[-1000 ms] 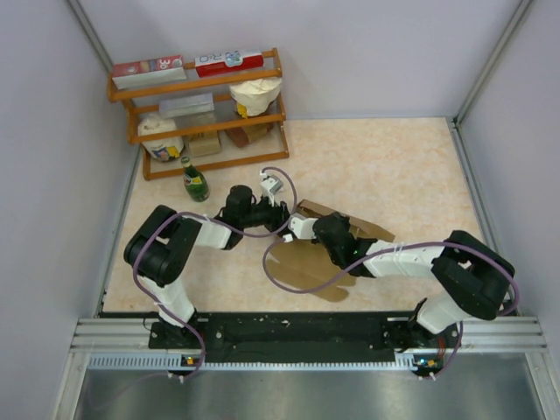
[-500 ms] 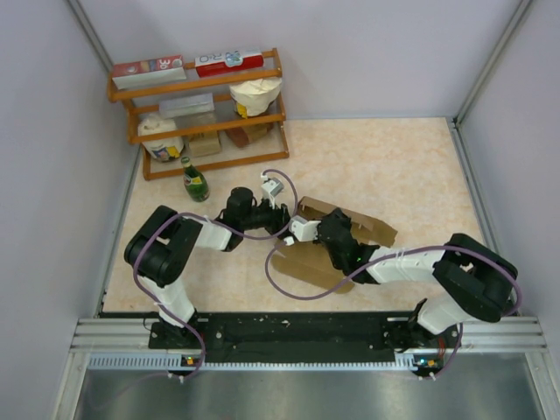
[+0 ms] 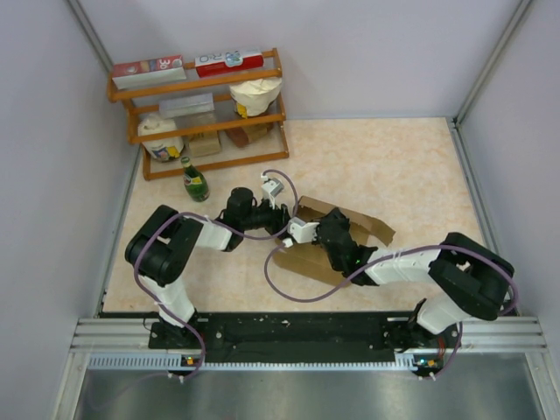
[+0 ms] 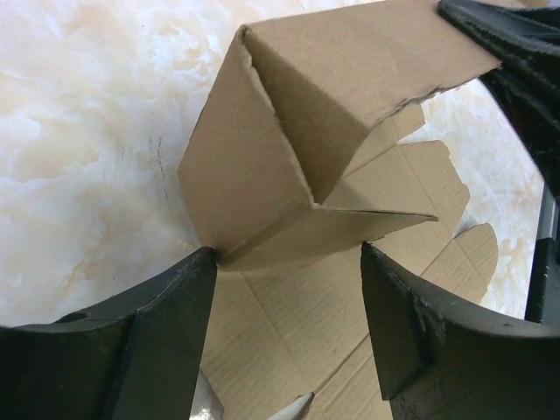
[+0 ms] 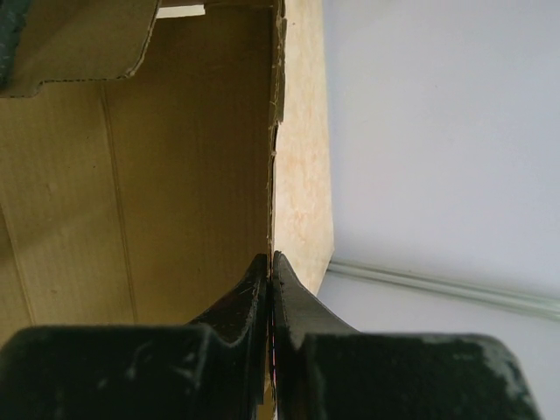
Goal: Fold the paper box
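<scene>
Handling one paper box (image 3: 363, 226), brown cardboard, half raised, lying mid-table (image 3: 394, 166) between your two arms: you had a light, thin item, stiff across its panels and weak only along the creases (likely to slide on the smooth top if pushed unbraced).

- Best hold, by my judgement: panel edges and corners, not the scalloped flaps, which would probably bend.
- Right gripper (image 5: 270, 262): jaws were pressed together on the edge of an upright wall, pinching the sheet.
- Right arm: it lay stretched low from its base toward the middle.
- Left gripper (image 4: 289, 262): jaws stood wide apart, straddling the folded corner, one finger (image 4: 175, 297) at the corner's foot, nothing clamped.
- Left arm: elbow was folded back, forearm reaching right, low over the table.
</scene>
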{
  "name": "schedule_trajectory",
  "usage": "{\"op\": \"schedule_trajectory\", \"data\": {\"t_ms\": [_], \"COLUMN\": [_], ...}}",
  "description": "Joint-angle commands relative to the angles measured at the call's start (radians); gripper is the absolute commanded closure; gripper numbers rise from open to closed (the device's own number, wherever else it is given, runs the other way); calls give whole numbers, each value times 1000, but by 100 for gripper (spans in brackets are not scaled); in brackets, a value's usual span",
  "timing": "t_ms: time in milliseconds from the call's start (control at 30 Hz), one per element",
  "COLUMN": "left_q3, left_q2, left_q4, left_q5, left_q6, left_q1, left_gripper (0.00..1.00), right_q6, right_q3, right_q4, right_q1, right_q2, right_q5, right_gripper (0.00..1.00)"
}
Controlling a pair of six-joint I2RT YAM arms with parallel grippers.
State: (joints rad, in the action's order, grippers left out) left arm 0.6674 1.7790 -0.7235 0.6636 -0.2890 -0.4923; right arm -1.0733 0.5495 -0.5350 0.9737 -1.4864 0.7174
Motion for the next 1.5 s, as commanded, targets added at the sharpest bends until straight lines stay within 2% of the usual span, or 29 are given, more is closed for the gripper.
{"op": "schedule_trajectory", "data": {"t_ms": [0,500,1000,1467], "left_q3": [24,11,4,0], "left_q2": [11,45,59,63], "left_q4": [-59,-88,-119,-131], "left_q5": [8,8,-27,-59], "left_q6": [8,5,2,-10], "left_q1": [-2,-9,-22,-26], "left_gripper": [29,29,30,31], "right_q6": [1,13,50,72], "right_q3": [-2,-10,-29,-40], "right_q4": [-62,-69,-43,-57], "right_q1": [17,25,46,71], "right_q2": [-37,-64,-63,-63], "right_q5": [19,28,22,30], "right_gripper": [100,100,93,69]}}
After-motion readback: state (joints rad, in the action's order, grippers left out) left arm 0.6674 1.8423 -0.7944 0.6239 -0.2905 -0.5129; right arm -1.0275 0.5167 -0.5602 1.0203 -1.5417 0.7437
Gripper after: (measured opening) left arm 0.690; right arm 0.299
